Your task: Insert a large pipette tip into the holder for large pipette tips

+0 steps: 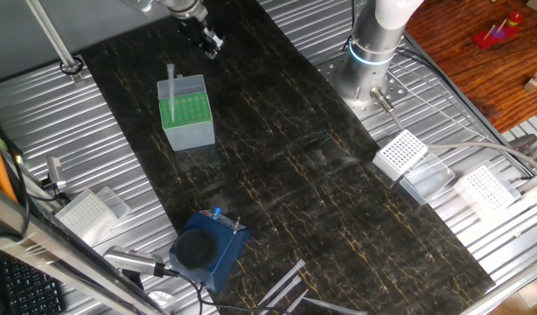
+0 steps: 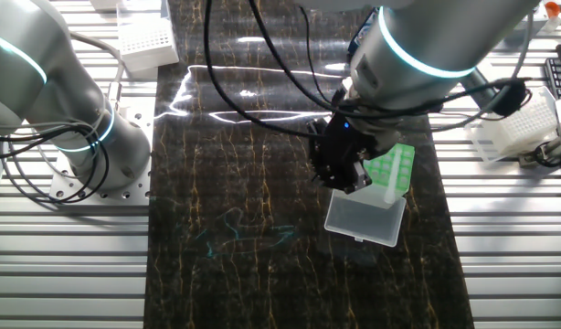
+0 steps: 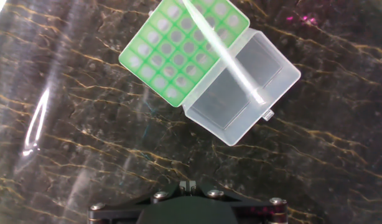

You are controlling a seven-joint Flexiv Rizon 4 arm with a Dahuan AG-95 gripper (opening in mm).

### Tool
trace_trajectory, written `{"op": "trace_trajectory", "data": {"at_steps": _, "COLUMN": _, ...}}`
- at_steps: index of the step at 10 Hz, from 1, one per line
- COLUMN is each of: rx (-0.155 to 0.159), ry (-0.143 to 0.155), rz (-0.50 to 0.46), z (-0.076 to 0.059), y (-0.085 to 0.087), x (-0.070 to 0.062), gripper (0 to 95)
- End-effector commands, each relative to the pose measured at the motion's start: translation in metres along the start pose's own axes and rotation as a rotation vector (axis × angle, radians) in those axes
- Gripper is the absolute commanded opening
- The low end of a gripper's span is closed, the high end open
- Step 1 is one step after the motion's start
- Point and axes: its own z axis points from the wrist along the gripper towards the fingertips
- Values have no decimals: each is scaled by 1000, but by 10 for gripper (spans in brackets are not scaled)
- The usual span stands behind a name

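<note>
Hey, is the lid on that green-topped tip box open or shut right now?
Open. The holder's clear lid is swung back beside the green grid, and a large pipette tip stands in one hole.

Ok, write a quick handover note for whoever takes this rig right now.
Gripper: holds nothing, clear of the box and raised; it is shut.
Large pipette tip: standing in the green grid of the holder, leaning over the open lid.
Done: the tip looks inserted.
Left: check that it sits fully in its hole, then retract.
</note>
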Motion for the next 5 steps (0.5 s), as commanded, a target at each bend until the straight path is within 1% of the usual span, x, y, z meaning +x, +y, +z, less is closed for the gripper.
{"op": "trace_trajectory", "data": {"at_steps": 1, "rx": 7, "ry": 0, "rz": 13, "z": 1, "y": 0, "x": 2, "gripper": 0}}
{"op": "trace_trajectory", "data": {"at_steps": 5, "rx": 10, "ry": -7, "rz": 29, "z": 1, "y": 0, "x": 2, "gripper": 0}}
